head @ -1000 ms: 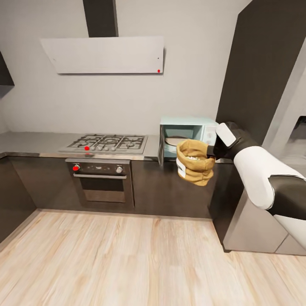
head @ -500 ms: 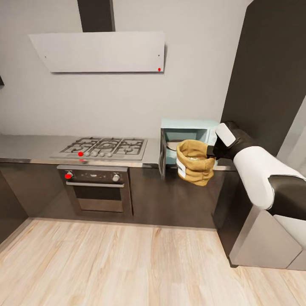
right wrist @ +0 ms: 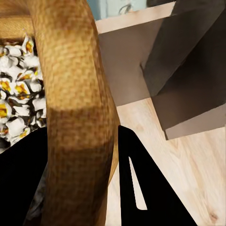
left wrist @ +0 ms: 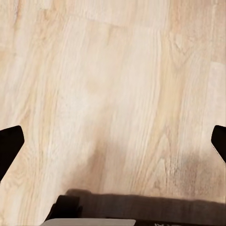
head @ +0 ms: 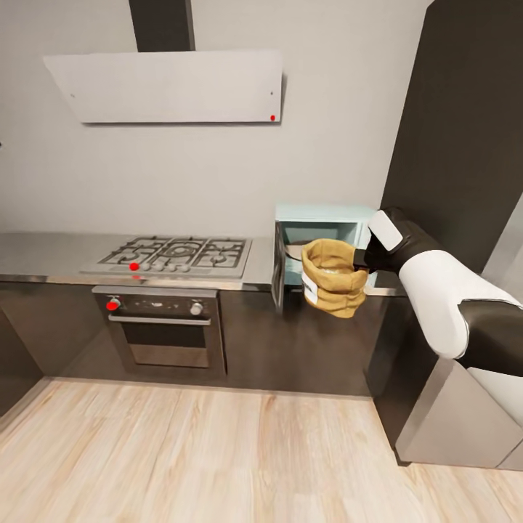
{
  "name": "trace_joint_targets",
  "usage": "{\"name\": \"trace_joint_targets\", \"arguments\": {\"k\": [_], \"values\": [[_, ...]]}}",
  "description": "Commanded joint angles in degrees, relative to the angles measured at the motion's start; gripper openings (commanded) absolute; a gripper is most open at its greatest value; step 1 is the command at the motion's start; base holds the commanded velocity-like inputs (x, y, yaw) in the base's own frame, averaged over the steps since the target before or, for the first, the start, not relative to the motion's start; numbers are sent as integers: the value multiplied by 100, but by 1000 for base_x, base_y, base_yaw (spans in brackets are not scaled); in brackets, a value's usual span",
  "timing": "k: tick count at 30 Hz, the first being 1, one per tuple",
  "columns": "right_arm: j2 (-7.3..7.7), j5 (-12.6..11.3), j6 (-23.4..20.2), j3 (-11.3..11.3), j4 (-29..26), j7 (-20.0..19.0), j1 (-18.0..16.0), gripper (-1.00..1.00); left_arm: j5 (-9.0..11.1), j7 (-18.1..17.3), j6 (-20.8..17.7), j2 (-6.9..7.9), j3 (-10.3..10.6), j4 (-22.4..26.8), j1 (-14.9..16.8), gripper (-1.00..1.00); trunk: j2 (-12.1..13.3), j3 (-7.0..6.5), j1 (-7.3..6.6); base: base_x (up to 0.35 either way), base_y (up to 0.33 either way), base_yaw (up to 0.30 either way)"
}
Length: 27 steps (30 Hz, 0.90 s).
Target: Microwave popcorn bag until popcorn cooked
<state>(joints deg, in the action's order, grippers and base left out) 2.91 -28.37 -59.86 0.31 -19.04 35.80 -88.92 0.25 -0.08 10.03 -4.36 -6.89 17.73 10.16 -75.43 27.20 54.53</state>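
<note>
Head view: the crumpled mustard-tan paper popcorn bag (head: pixel 332 277) is held up by its rolled rim in the black right gripper (head: pixel 361 259), just in front of the small pale mint-blue microwave (head: pixel 323 243), whose dark glass door (head: pixel 277 265) is swung wide. The mouth of the bag is tilted slightly toward the cavity, above the long grey reflective countertop (head: pixel 43 253) edge. If the sack is pushed in at this height, its base could be caught on the cavity sill and tipped

Left wrist view: pale wood plank floor (left wrist: pixel 113 94) is seen between two dark fingertips (left wrist: pixel 9 146) of the left gripper (left wrist: pixel 113 143), which are spread far apart with nothing held

Right wrist view: the rim of the sack is pinched between the black fingers (right wrist: pixel 141 188), and tiny cream and yellow popcorn (right wrist: pixel 19 94) pieces are seen inside. With only one wall clamped, the soft paper could be folded or slipped, and the pieces spilled
</note>
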Motion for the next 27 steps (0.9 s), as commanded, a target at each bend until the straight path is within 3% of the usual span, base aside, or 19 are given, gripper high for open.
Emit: {"name": "trace_joint_targets", "arguments": {"k": [1, 12, 22, 27], "values": [[-3, -55, -14, 4, -5, 50, -3, -100, 6, -1, 17, -4, -23, -5, 4, 100, -3, 6, 3, 316, 0, 0], [-19, -46, -14, 5, -3, 50, -3, -100, -13, -1, 16, -4, -18, -5, 7, 100, -3, 6, 3, 325, -15, 0], [-21, -46, -14, 4, -3, 50, -2, -100, -42, -1, 17, -4, -14, -6, 4, 100, -3, 6, 3, 38, -4, 0], [-27, -46, -14, 5, -3, 50, -2, -100, -18, -1, 17, -4, -6, -6, 4, 100, -3, 6, 3, 292, 0, 0]]}}
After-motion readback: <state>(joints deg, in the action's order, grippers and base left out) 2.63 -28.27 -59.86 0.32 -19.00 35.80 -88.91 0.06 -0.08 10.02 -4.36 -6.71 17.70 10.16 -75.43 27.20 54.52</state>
